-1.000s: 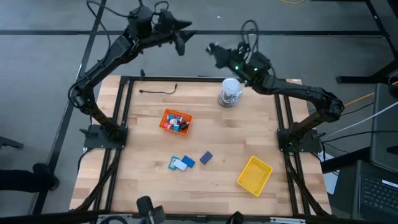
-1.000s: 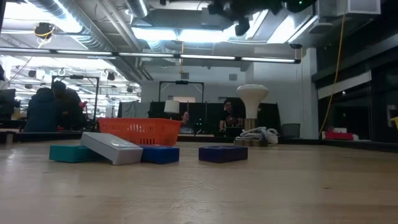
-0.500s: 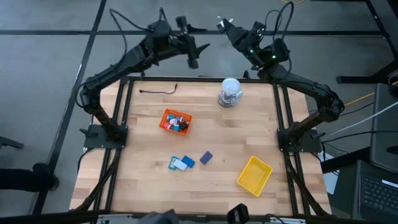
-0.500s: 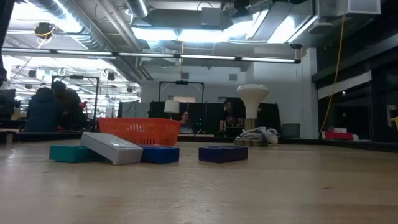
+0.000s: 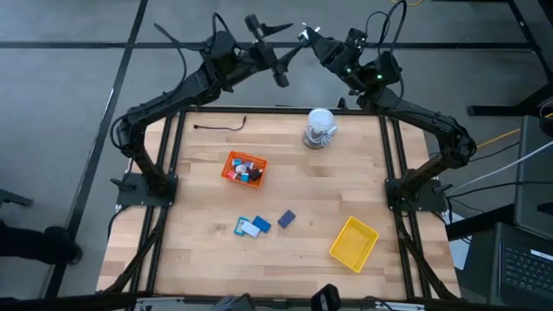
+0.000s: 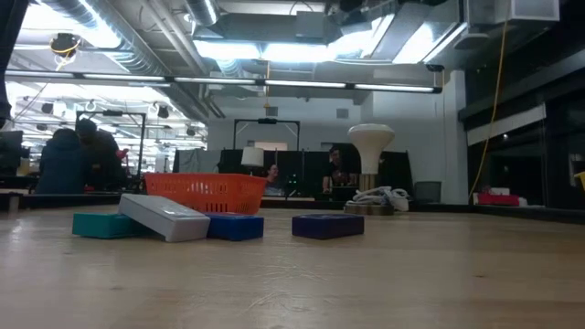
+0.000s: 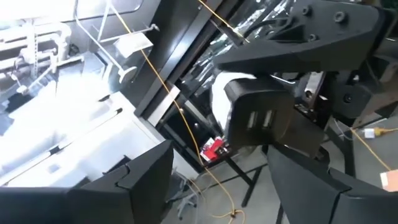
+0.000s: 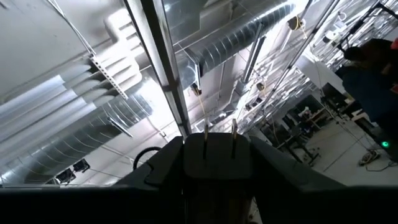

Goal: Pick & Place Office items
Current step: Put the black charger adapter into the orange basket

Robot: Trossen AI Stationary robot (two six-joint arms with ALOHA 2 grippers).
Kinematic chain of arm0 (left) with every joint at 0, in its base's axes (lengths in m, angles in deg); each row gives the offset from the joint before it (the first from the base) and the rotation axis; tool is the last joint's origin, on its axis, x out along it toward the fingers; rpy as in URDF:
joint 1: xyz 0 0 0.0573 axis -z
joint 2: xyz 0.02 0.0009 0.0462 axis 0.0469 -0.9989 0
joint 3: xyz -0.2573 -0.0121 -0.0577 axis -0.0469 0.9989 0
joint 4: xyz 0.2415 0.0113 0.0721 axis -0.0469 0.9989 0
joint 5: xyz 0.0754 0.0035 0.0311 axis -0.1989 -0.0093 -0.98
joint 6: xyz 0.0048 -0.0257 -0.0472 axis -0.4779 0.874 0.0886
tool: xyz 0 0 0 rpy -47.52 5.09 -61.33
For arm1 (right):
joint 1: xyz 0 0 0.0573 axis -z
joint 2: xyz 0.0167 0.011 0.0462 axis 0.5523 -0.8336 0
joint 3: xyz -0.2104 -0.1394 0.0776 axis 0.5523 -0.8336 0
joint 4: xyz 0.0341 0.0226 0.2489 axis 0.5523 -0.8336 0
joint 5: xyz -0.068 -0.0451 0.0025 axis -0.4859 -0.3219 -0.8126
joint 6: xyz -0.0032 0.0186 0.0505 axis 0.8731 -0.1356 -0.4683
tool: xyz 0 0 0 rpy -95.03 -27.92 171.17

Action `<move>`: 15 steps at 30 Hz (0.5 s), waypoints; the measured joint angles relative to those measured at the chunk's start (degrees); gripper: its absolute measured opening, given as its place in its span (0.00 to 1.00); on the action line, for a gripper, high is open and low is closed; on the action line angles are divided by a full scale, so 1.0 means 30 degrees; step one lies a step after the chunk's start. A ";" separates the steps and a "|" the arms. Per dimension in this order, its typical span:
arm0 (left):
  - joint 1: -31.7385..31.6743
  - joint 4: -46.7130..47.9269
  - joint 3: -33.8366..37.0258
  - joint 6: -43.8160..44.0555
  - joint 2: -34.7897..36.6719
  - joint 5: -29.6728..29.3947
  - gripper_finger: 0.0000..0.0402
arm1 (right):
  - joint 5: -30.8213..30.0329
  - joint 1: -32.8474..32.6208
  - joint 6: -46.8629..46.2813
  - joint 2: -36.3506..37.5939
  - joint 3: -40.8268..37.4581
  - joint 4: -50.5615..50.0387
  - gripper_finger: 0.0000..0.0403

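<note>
Room: an open workshop with ceiling ducts and strip lights is seen beyond the table; seated people [image 6: 78, 155] are seen far back in the low view.
Table: a pale wooden table [image 5: 199, 250] in a dark frame is seen from above.
Orange tray: an orange mesh tray [image 5: 244, 168] is set left of the table's centre, and several small office items [image 5: 251, 172] are held inside it.
Loose items: a light blue block, a white block [image 5: 251, 228] and a navy block [image 5: 286, 218] are laid close together near the middle of the table; in the low view the navy block [image 6: 327, 226] is seen apart from the rest.
Yellow tray: a yellow mesh tray [image 5: 353, 243] is placed near the front right.
Lamp: a white lamp with its cord wound round the base is stood at the far edge.
Left gripper: the left gripper [image 5: 270, 34] is raised beyond the far edge; its fingers are spread wide and nothing is held.
Right gripper: the right gripper [image 5: 309, 36] is raised next to it, tip to tip; its fingers are seen drawn together, with a black plug gripped.
</note>
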 joint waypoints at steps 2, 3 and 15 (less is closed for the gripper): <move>-0.0121 0.0159 0.0000 0.0224 0.0000 0.0122 0.64 | 0.0047 0.0026 0.0000 -0.0038 0.0000 -0.0004 0.37; -0.0127 0.0329 0.0000 0.0263 0.0000 0.0276 0.64 | 0.0056 0.0037 -0.0004 -0.0048 0.0000 -0.0049 0.37; 0.0485 0.0116 -0.0007 0.0852 -0.0398 0.0679 0.64 | 0.0742 0.0015 -0.0865 -0.0947 -0.0036 0.0286 0.37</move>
